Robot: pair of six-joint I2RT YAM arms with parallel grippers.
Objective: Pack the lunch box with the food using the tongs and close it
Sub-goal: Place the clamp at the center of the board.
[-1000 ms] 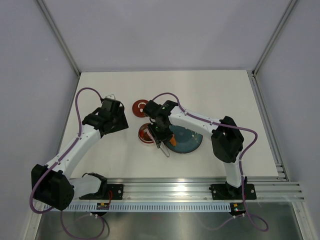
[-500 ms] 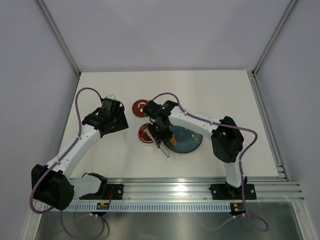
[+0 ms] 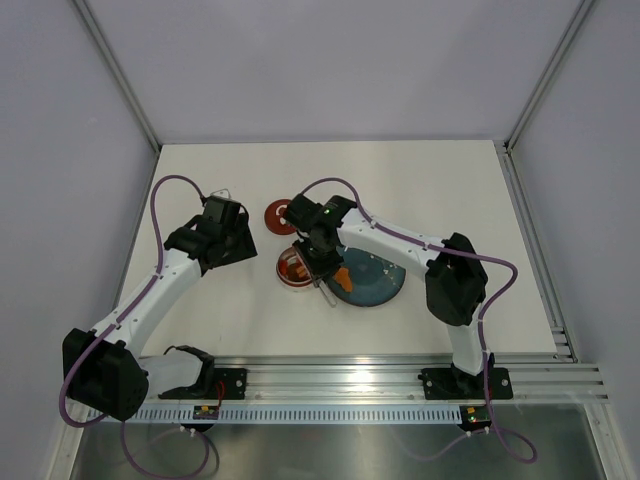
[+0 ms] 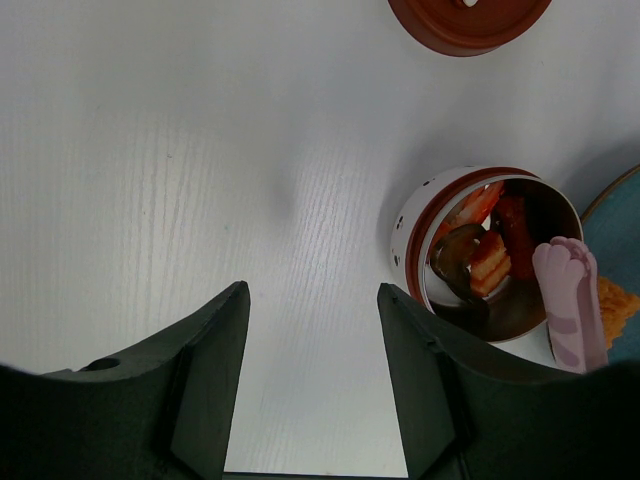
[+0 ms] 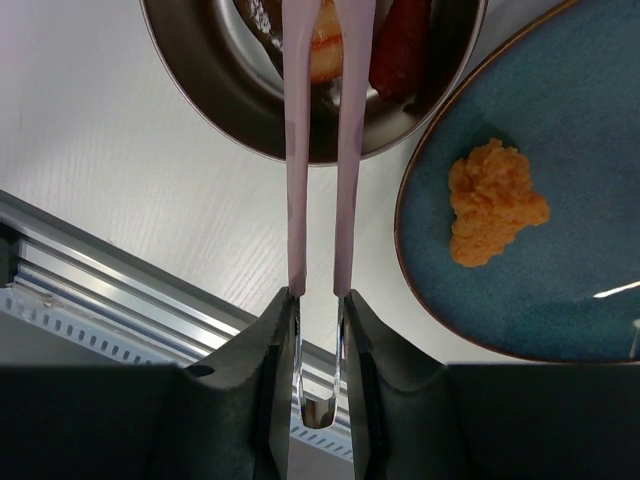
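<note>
The lunch box [image 3: 293,268] [image 4: 410,235] [image 5: 215,95], round steel with a reddish rim, stands open left of the teal plate. Inside lie food pieces: an orange one [image 4: 488,262], a red one [image 4: 515,222] and a dark one [image 4: 455,250]. One orange lump of food [image 5: 495,200] [image 3: 341,276] sits on the plate. My right gripper [image 5: 317,295] [image 3: 322,262] is shut on the pink tongs [image 5: 298,150] [image 4: 568,300], whose arms are squeezed close and reach over the box; their tips are cut off in the right wrist view. The dark red lid [image 3: 280,216] [image 4: 468,12] lies behind the box. My left gripper [image 4: 312,300] [image 3: 225,238] hovers open over bare table left of the box.
The teal plate [image 3: 375,285] [image 5: 570,110] lies right of the lunch box. An aluminium rail [image 5: 100,290] [image 3: 400,375] runs along the table's near edge. White walls and a frame close off the back and sides.
The right gripper has squeezed the tongs narrower and shifted slightly toward the lunch box. The left arm has not moved.
</note>
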